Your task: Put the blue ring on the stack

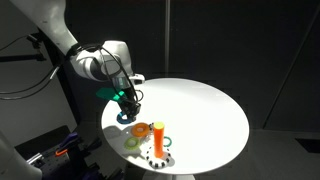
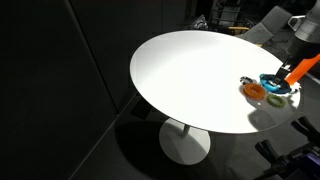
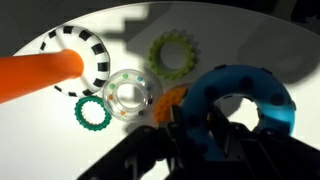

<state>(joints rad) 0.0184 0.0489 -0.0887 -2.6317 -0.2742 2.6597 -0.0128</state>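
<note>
The blue ring (image 3: 243, 76) fills the right of the wrist view, close to the camera. My gripper (image 3: 195, 115) is shut on its rim, with one finger through the hole and one outside. In the exterior views the blue ring (image 1: 125, 116) (image 2: 272, 82) hangs just above the white table under the gripper (image 1: 127, 104). The stack, an orange peg (image 1: 158, 134) on a round base with black-and-white markings (image 1: 158, 156), stands a short way off near the table edge. In the wrist view the peg (image 3: 40, 76) and its base (image 3: 88, 52) are at the upper left.
Between the gripper and the peg lie an orange ring (image 3: 166, 98) (image 1: 141, 129), a clear ring (image 3: 130, 93), a small dark green ring (image 3: 92, 114) and a pale green toothed ring (image 3: 175, 52) (image 1: 132, 143). The round white table (image 1: 200, 110) has its edge close by.
</note>
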